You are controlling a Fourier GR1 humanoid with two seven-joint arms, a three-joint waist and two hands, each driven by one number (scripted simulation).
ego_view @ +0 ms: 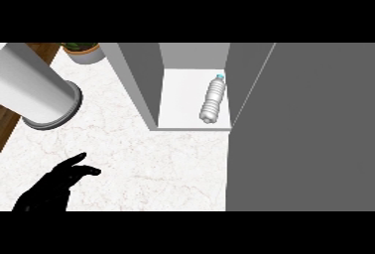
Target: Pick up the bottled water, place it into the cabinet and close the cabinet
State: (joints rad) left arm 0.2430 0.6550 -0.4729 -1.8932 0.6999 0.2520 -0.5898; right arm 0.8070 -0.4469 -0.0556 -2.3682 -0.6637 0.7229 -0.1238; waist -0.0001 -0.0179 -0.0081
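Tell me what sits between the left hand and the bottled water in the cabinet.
In the head view, bare marble counter and the cabinet left wall separate the left hand from the bottled water.

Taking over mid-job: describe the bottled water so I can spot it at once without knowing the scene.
Find the grey cabinet standing open on the marble counter, right of centre. On its white floor, against the right wall, lies the bottled water: clear, ribbed, on its side, blue cap pointing away. It is the only thing inside; the potted plant sits outside, far left.
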